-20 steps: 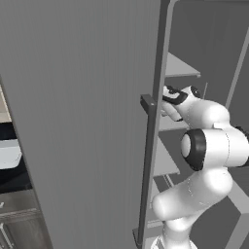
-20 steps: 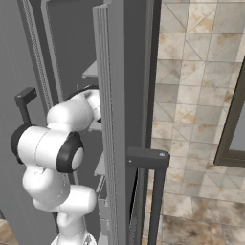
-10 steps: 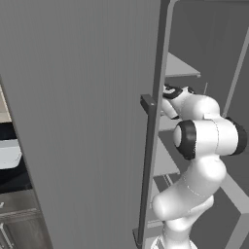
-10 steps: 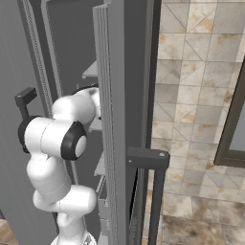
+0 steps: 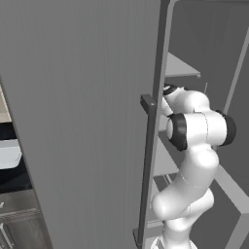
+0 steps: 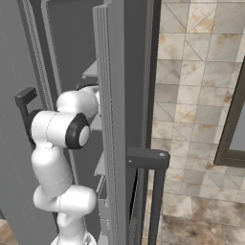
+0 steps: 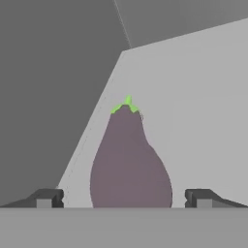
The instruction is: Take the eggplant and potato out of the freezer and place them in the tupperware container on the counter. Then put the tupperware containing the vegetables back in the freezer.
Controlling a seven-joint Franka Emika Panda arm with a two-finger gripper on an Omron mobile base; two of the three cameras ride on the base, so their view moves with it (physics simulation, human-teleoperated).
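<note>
I have pushed the arm deeper into the tall grey ribbed-door freezer (image 5: 87, 121) than a second ago: the elbow joint has swung round in both base views while the base stayed put. In the hand view, the small dark purple eggplant (image 7: 130, 160) lies on a grey shelf, green stem at twelve o'clock. My two-finger gripper (image 7: 124, 198) is spread wide, tips at eight and four o'clock astride it, not yet pinching. I judge the grasp is close.
</note>
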